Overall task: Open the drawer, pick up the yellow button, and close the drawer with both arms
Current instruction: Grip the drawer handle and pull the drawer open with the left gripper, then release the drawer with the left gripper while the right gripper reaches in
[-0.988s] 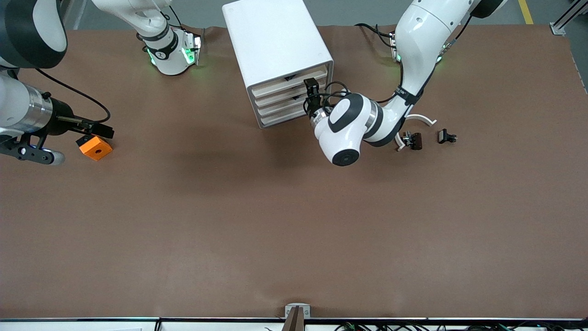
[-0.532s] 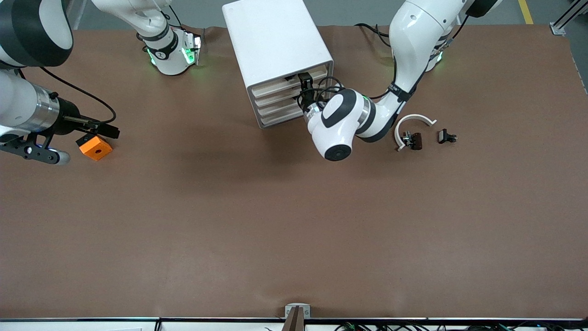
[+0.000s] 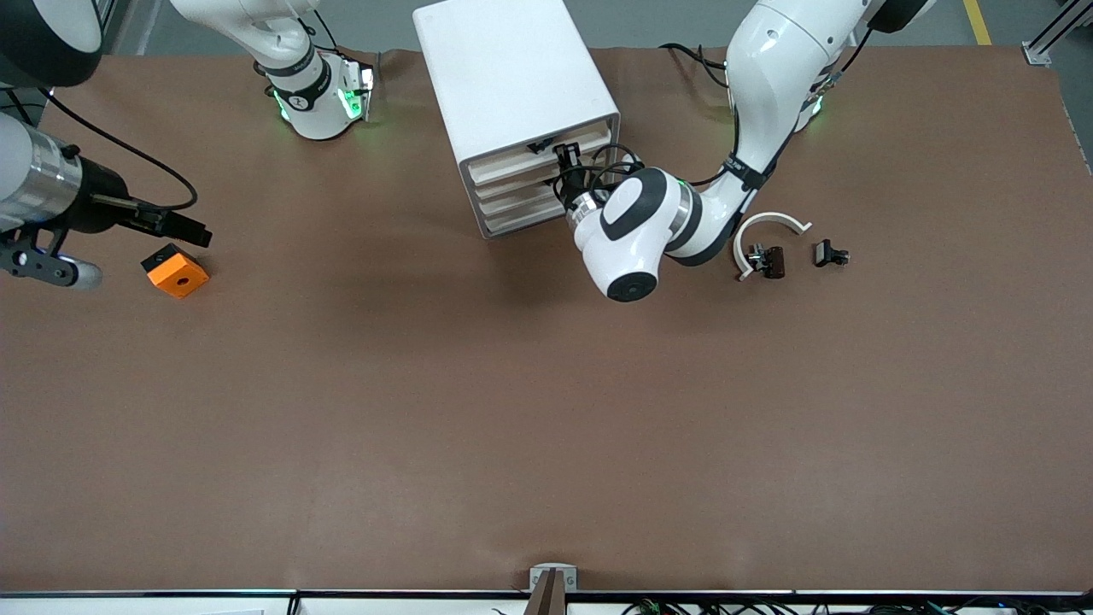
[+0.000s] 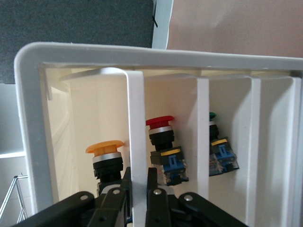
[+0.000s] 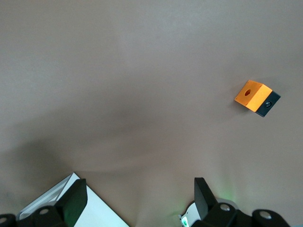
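Left claw (image 4: 137,198) newly clamped on drawer front (image 4: 137,142)

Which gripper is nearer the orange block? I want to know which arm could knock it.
Right. The right gripper hangs open high above and to the side of the orange block; the left gripper is shut on the cabinet's drawer front.

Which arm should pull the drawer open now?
Left. The left gripper is already shut on the top drawer front of the cabinet. The right gripper hangs open high above the table.
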### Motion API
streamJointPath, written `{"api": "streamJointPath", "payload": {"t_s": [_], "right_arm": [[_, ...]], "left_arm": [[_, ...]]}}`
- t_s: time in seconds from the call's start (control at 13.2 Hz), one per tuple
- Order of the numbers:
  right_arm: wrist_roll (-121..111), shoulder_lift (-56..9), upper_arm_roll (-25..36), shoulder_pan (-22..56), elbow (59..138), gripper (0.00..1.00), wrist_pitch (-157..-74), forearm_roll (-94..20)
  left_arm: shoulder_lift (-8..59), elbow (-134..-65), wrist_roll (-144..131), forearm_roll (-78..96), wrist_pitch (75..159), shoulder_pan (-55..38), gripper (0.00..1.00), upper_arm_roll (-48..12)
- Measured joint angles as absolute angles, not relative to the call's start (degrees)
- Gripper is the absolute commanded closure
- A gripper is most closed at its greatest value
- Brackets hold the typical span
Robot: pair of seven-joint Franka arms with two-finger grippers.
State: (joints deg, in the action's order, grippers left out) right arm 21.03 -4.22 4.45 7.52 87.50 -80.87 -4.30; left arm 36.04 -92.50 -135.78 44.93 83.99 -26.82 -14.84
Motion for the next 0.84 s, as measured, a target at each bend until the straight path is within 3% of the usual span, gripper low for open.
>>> {"api": "streamJointPath", "payload": {"t_s": [0.46,0.53,0.68,0.84], "right_arm": [[30.0,-3.6,3.2,10.3,85.4,0.00,-81.7,-3.9],[30.0,-3.5,2.8,11.3,84.2,0.00,-81.7,-4.0],[30.3,-3.3,2.2,13.9,80.4,0.00,-80.9,-4.1],[31.8,-3.0,1.9,16.4,77.1,0.00,-80.7,-4.1]], "left_arm": [[36.2,-90.2,-136.5,44.8,84.5,-19.1,1.00,-14.0],[36.4,-89.7,-136.5,44.9,84.8,-17.8,0.83,-14.0],[36.9,-88.1,-136.6,44.9,85.1,-16.1,0.04,-13.9],[37.1,-86.7,-136.6,44.9,85.1,-15.2,0.00,-13.9]]}}
